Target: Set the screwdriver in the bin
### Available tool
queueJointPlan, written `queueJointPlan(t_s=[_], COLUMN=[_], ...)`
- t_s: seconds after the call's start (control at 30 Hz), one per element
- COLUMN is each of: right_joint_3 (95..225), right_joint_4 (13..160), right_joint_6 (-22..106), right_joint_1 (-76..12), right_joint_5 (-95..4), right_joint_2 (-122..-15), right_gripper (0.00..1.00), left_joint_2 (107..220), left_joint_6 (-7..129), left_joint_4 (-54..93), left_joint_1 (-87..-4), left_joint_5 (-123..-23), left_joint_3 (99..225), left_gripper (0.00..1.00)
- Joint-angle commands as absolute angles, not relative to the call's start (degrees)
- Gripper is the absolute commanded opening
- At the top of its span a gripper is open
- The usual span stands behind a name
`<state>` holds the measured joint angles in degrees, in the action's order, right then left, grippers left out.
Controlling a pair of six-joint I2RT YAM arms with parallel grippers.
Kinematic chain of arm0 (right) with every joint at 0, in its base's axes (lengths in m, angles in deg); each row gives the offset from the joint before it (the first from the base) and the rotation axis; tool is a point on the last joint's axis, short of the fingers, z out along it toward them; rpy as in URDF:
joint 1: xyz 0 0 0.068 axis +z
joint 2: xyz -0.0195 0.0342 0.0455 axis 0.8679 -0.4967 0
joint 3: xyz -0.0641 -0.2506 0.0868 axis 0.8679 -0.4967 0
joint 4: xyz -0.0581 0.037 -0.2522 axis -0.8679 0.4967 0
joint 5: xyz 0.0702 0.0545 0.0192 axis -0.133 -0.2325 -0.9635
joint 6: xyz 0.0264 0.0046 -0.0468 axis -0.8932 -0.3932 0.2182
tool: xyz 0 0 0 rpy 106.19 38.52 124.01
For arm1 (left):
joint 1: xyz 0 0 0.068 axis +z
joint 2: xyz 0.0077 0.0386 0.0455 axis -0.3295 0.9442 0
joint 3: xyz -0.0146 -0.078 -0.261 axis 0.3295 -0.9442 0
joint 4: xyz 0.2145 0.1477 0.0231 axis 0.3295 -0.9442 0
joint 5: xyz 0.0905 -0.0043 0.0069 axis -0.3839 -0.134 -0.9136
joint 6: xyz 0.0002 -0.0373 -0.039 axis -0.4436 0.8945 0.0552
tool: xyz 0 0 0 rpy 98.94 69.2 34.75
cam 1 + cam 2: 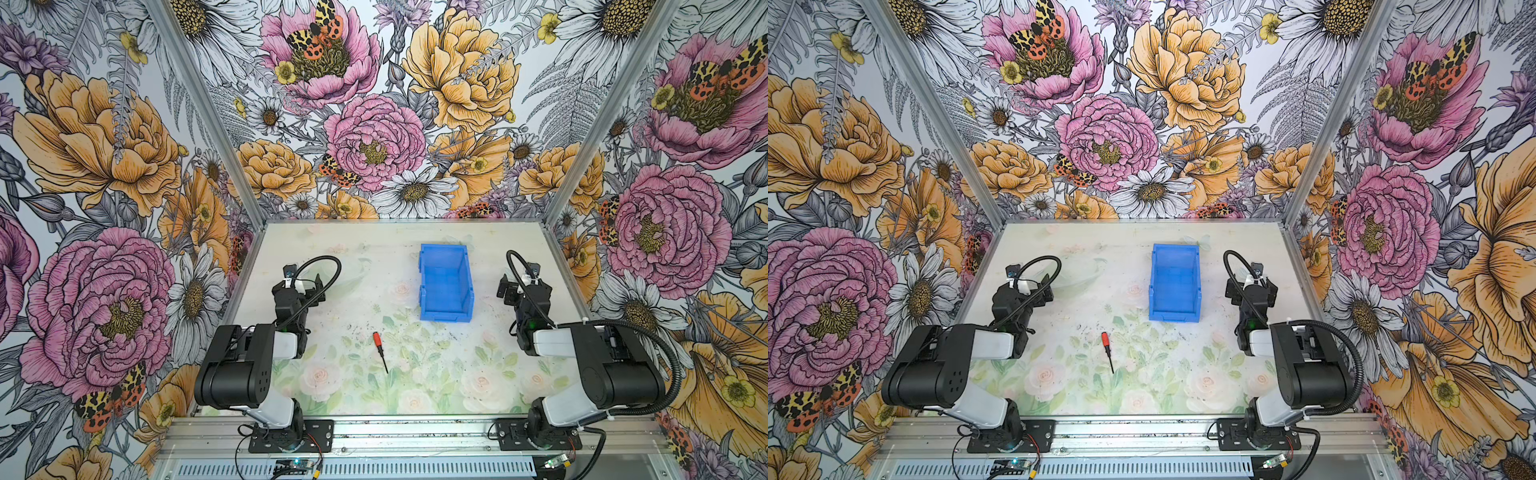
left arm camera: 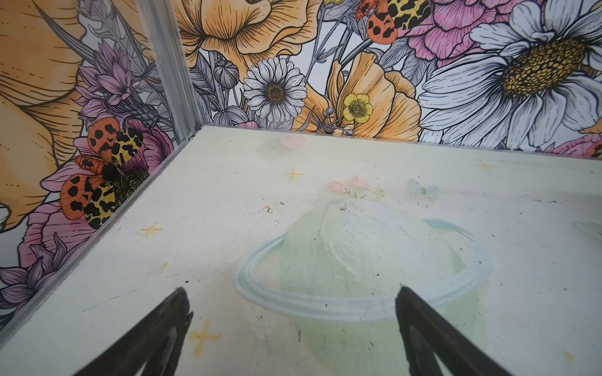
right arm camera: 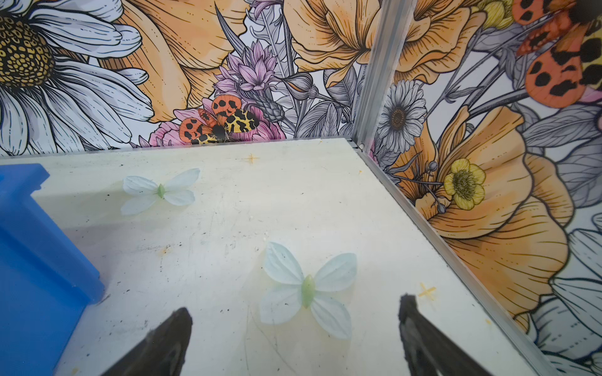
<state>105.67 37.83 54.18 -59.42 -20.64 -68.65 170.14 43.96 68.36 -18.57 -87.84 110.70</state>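
Nearest the arm bases, the screwdriver [image 1: 379, 350] lies flat on the table [image 1: 457, 374], red handle toward the bin and thin shaft pointing back toward the bases, slightly slanted. Nothing touches it, and it sits between the two arms, somewhat closer to the left one.

Farther in, the left gripper [image 2: 291, 325] hangs over bare table with its fingers spread wide and nothing between them. The right gripper [image 3: 294, 328] is likewise spread and empty, just beside the bin's outer wall.

Farthest back, the bin [image 1: 445, 286] stands upright and looks empty, though its near inside corner is hard to see from above.

The pickup has not begun, and the left arm seems the better choice. It should draw back over the handle, turn so the fingers straddle it crosswise, and close on the thick red part, not the thin shaft. Then lift clear of the bin's walls before letting go inside.
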Motion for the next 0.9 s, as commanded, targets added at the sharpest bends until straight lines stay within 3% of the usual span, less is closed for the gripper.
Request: queueJointPlan(t_s=[0.0, 0.87], right_joint_3=[105.33, 105.39], right_joint_4=[35.79, 36.08], right_joint_6=[53.67, 53.49], right_joint_1=[-59.49, -59.78], right_joint_5=[-20.06, -20.59], right_joint_2=[-68.79, -68.84], right_gripper=[0.99, 0.99], left_joint_2=[170.16, 170.16], left_joint_6=[44.18, 44.38], left_joint_4=[68.74, 68.91], left_joint_1=[-18.36, -18.07], left_joint_5=[-86.41, -86.36], left_joint_3=[111.71, 111.57], left_gripper=[0.99, 0.99])
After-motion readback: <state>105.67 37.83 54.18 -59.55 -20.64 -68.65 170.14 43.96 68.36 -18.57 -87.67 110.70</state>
